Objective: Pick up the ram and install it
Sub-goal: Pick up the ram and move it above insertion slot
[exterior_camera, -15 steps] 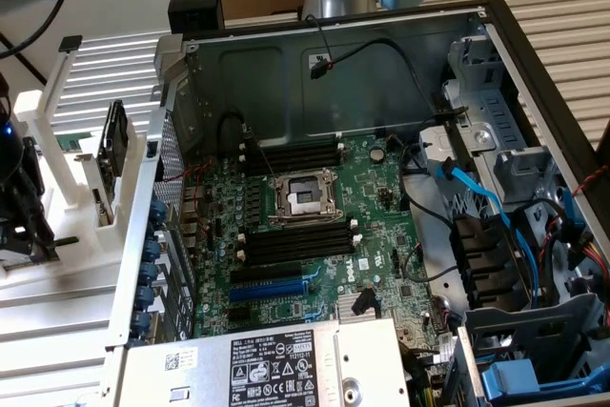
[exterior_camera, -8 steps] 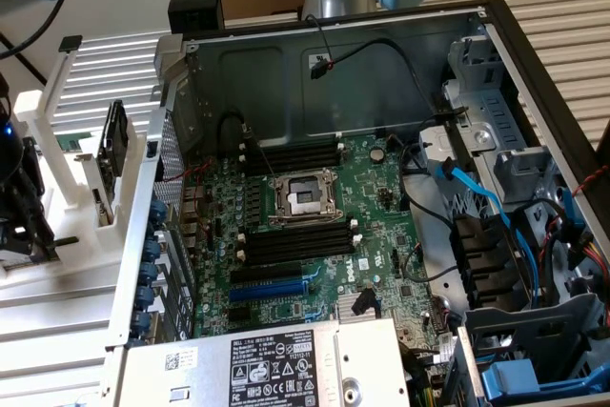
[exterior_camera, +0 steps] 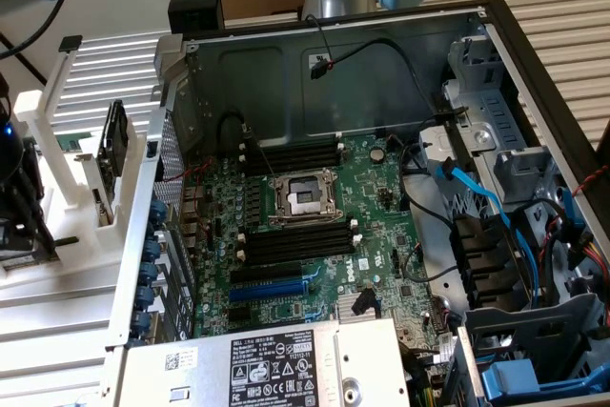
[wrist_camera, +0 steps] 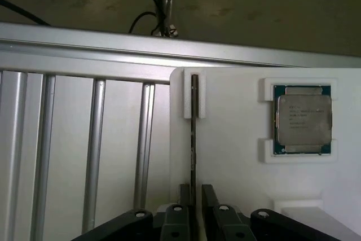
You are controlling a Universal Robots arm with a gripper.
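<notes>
Now | ram [wrist_camera: 193,122] edge-on in white holder [wrist_camera: 237,156], long axis pointing straight out from fingers [wrist_camera: 207,195] | fingers narrowly apart, straddling it

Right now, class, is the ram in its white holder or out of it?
In: the ram stands on edge, its end seated in the white holder's slot.

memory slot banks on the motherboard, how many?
2. In the exterior view, the upper bank lies just above the CPU socket, the lower bank just below it. Cables at that view's right cover some board, so more could be hidden.
</notes>
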